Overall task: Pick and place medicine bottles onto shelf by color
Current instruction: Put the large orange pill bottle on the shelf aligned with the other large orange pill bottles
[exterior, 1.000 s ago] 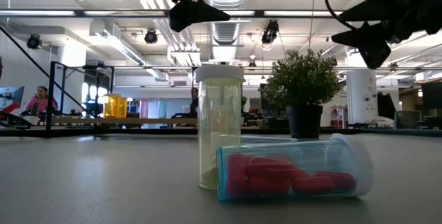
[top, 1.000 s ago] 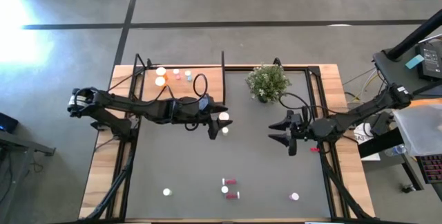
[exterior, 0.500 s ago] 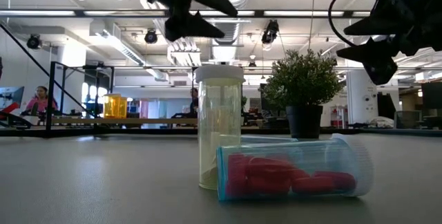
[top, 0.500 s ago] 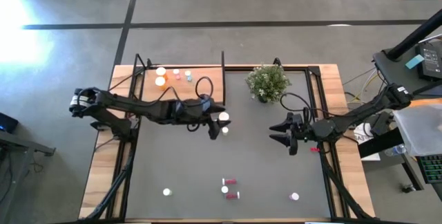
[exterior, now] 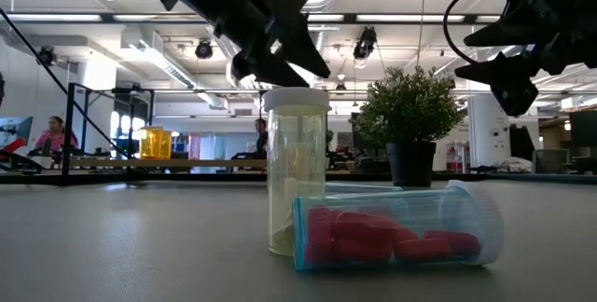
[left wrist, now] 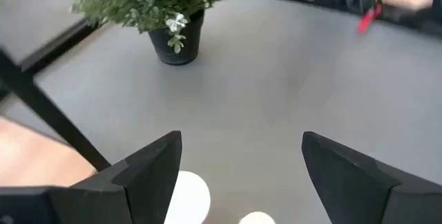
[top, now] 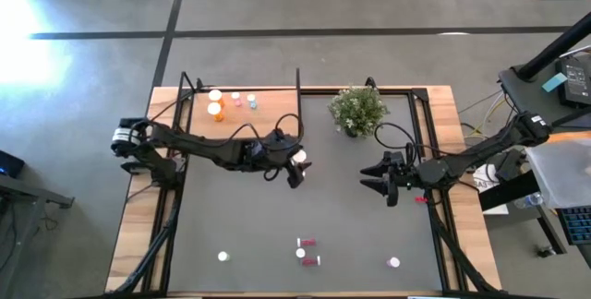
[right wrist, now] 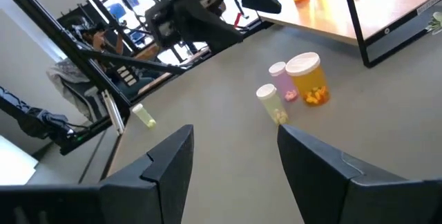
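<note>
My left gripper (top: 297,170) hangs open just above a cluster of medicine bottles on the mat, off the shelf's (top: 268,119) near right corner. The cluster holds an orange bottle (right wrist: 309,79), a pink one (right wrist: 278,72) and a small yellow one (right wrist: 270,104), all upright. Two of their white caps (left wrist: 188,196) show by the fingers in the left wrist view (left wrist: 242,138). More orange, pink and pale blue bottles (top: 231,101) stand on the shelf. My right gripper (top: 365,177) waits open and level over the mat's right side.
A potted plant (top: 357,110) stands at the far middle. Near the front edge are an upright yellowish bottle (exterior: 297,171), two lying bottles of red pills (exterior: 396,232) and single bottles at left (top: 223,257) and right (top: 394,263). A dark upright post (top: 298,87) edges the shelf.
My left gripper has come down toward the bottles by the shelf's corner, tipping its fingers downward and rolling somewhat; its fingers stay apart. My right gripper has sunk a little and rolled slightly, then held still. No bottle has moved.
</note>
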